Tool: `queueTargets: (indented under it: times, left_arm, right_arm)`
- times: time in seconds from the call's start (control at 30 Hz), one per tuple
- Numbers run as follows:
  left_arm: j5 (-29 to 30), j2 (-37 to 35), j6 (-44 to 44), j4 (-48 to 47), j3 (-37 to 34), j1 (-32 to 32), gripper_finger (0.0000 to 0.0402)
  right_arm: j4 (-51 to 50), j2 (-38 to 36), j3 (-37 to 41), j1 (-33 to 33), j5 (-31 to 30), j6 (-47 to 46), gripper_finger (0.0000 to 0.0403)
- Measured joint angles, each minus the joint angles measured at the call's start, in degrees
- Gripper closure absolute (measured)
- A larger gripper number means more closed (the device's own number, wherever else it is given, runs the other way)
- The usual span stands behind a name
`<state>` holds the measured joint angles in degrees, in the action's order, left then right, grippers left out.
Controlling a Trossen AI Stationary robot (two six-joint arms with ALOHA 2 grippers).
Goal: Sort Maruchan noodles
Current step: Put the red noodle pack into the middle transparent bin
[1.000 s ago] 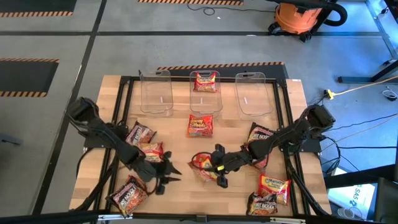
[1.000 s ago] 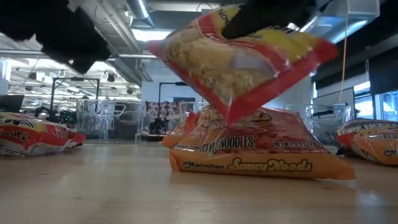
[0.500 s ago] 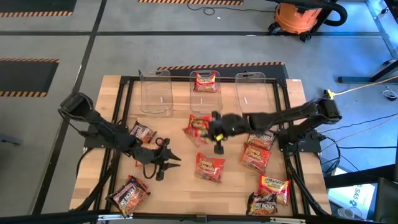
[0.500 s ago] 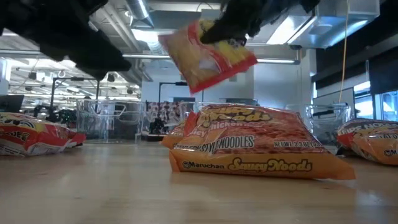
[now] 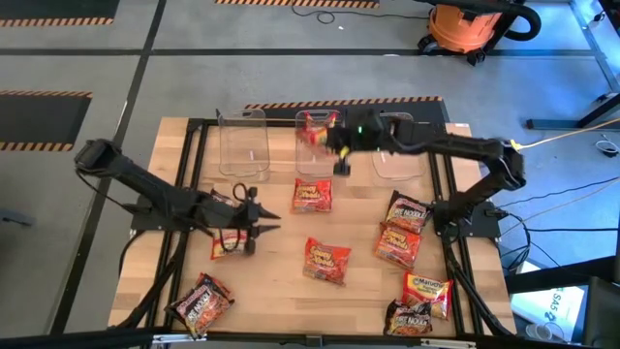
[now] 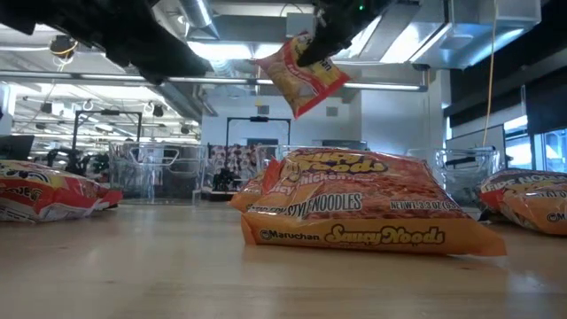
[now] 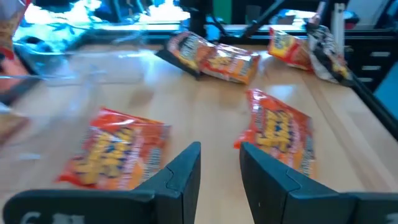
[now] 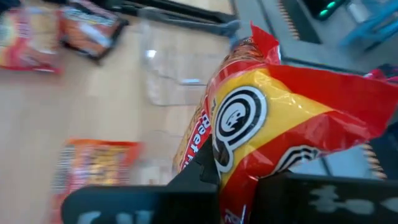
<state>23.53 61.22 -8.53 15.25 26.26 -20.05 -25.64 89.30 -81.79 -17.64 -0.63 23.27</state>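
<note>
While the right gripper (image 5: 341, 145) hangs over the middle clear bin (image 5: 320, 155) at the table's far edge, it is clamped on a red-and-yellow Maruchan packet (image 8: 261, 137), held well above the wood in the low view. One red packet (image 5: 320, 121) already lies in that bin. Left gripper (image 5: 254, 219) moves well above the table's left half, fingers (image 7: 180, 171) slightly apart, nothing between them. Other packets lie scattered on the table (image 5: 281, 291); an orange Saucy Noods packet (image 6: 363, 208) sits nearest the low camera.
</note>
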Motion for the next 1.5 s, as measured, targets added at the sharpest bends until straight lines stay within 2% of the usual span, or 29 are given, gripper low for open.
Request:
queueTargets:
  times: [0.2,0.4,0.77,1.13,1.37,1.5]
  left_arm:
    - [2.31,-9.64,0.63,-8.59,0.04,2.74,0.0296]
    - [5.6,-13.05,1.67,-10.78,0.04,4.17,0.0296]
    - [5.84,-12.79,1.62,-10.76,0.04,4.4,0.0296]
    - [6.18,-12.79,1.65,-10.72,0.04,4.46,0.0296]
    - [6.18,-12.79,1.65,-10.72,0.04,4.44,0.0296]
    - [6.18,-12.79,1.65,-10.72,0.04,4.44,0.0296]
  right_arm:
    - [0.31,5.55,-5.05,-8.74,4.37,4.53,0.0403]
    - [-4.55,12.08,-10.5,-13.61,9.63,8.3,0.0403]
    - [-7.94,22.18,-11.22,-15.41,13.65,20.14,0.0403]
    - [-10.29,28.13,-11.28,-15.33,11.14,25.34,0.0403]
    - [-9.14,28.94,-11.33,-15.33,10.49,24.22,0.0399]
    - [-7.48,29.16,-11.27,-15.39,10.09,20.2,0.0361]
